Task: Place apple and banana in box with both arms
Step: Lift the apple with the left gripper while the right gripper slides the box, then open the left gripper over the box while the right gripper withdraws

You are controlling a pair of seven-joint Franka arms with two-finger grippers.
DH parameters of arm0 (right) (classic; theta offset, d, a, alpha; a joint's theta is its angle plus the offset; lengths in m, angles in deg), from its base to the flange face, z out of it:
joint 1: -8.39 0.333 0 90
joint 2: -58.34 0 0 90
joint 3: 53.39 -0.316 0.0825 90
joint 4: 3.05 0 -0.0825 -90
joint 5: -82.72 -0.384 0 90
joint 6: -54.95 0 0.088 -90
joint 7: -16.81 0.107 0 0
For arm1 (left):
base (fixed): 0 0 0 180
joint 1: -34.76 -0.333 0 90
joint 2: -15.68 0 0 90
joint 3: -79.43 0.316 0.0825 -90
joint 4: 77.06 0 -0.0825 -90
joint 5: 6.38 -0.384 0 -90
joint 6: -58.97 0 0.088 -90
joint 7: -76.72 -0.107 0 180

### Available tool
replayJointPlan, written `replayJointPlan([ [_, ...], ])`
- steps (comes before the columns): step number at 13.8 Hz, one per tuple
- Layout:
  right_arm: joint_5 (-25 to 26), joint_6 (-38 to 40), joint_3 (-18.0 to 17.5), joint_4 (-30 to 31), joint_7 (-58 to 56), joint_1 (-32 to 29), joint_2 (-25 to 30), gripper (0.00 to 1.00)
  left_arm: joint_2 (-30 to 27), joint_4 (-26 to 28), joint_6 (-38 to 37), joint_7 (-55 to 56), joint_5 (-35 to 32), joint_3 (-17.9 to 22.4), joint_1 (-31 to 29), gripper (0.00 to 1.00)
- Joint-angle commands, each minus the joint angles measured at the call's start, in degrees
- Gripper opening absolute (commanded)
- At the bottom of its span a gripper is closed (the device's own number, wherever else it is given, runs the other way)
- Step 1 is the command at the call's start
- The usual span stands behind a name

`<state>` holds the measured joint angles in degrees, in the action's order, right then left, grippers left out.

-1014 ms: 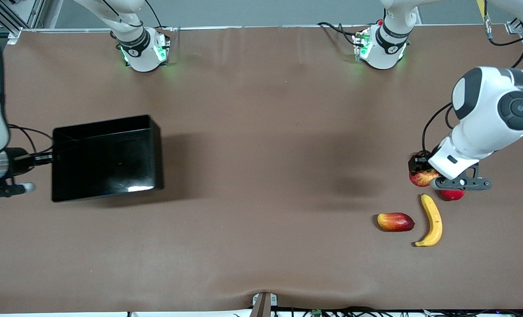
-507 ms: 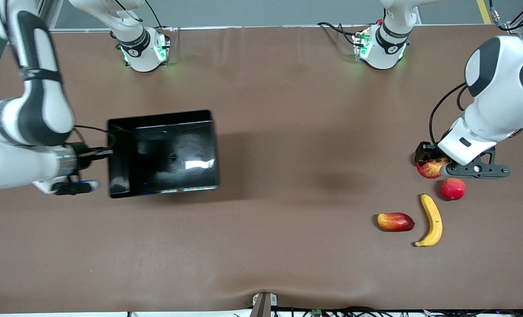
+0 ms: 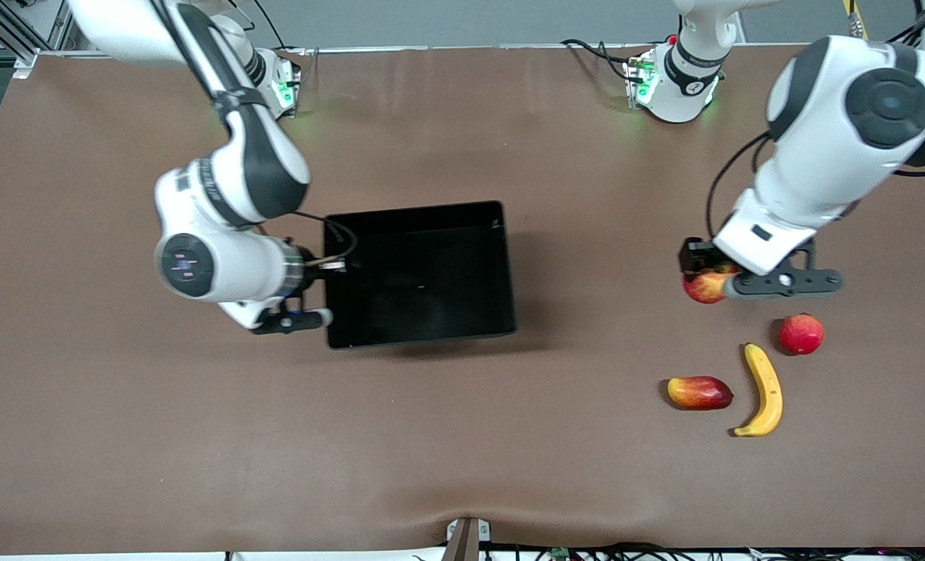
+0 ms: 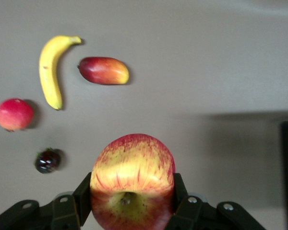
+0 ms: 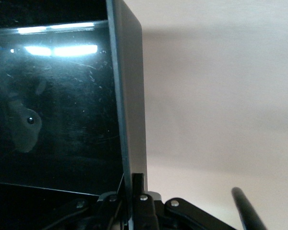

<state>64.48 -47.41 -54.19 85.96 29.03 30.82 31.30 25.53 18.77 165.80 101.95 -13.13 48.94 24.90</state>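
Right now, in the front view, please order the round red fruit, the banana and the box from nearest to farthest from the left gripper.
The left gripper holds the apple above the table.
1. Round red fruit, on the table toward the left arm's end.
2. Banana, nearer the front camera than that fruit.
3. Box, mid-table, its wall gripped by the right gripper.

Right claw (image 5: 133, 191) pinches the box (image 5: 129, 96) wall; the interior seems empty.
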Motion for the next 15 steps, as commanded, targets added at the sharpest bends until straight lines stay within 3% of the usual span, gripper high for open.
replayJointPlan([
  [1, -2.7, -5.6, 0.6, -0.5, 5.1, 4.0, -3.1, 0.0, 2.4, -1.5, -0.8, 6.6, 0.7, -0.8, 3.3, 0.0],
  [9, -2.0, -18.3, 0.8, -0.4, 19.0, 10.4, -10.3, 0.0, 13.4, -0.9, 9.1, 20.5, -0.4, -0.6, 13.3, 0.0],
  [10, -2.1, -18.5, 0.8, -0.5, 19.8, 10.3, -10.6, 0.36, 15.0, -0.5, 10.3, 21.6, -0.5, -0.6, 13.6, 0.0],
  [11, -2.1, -18.5, 0.8, -0.5, 20.0, 10.4, -10.8, 0.99, 16.6, -0.4, 11.2, 22.6, -1.0, -0.5, 14.8, 0.0],
  [15, -1.7, -16.4, 1.1, -1.1, 20.1, 9.9, -8.2, 1.0, 23.4, -1.2, 15.9, 31.7, -8.3, -0.5, 19.3, 0.0],
])
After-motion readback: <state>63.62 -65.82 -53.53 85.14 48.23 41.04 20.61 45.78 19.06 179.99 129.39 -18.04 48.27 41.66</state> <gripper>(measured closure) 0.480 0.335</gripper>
